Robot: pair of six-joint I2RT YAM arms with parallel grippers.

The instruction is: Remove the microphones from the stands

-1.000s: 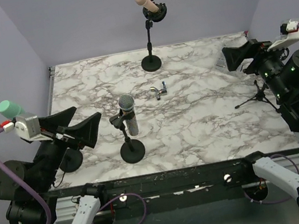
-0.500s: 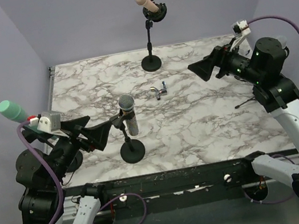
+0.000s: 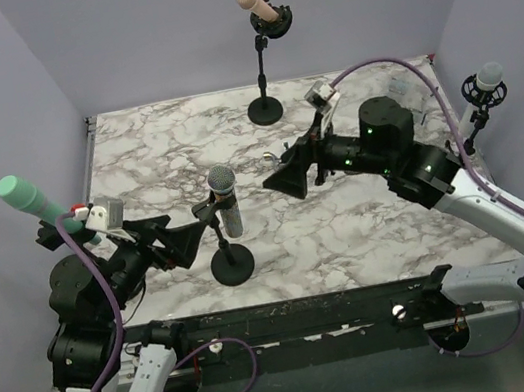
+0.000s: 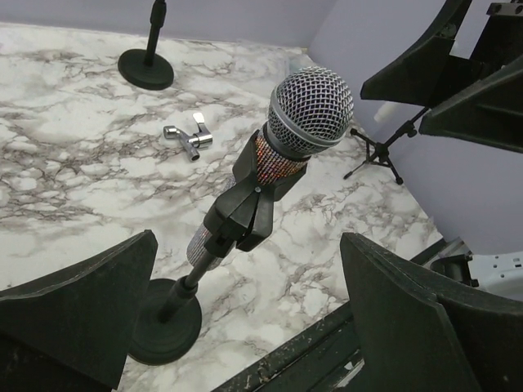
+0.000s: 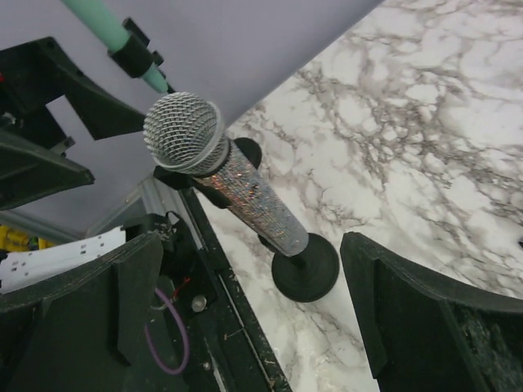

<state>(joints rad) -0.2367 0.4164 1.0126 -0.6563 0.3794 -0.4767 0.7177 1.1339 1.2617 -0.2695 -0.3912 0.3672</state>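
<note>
A glittery silver microphone (image 3: 226, 200) with a mesh head sits clipped in a short black stand (image 3: 231, 260) near the table's front. It shows in the left wrist view (image 4: 304, 122) and the right wrist view (image 5: 222, 180) too. My left gripper (image 3: 181, 243) is open, just left of the stand, apart from it. My right gripper (image 3: 291, 177) is open, to the right of the microphone, facing it, with a gap between them. Both are empty.
A tall stand (image 3: 266, 106) with a pink microphone (image 3: 253, 2) is at the back. A green microphone (image 3: 31, 197) is at the left edge, a grey one (image 3: 482, 86) at the right. A small metal faucet (image 3: 282, 159) lies mid-table.
My right arm swung left across the table to the glittery microphone. My left gripper moved closer to the stand.
</note>
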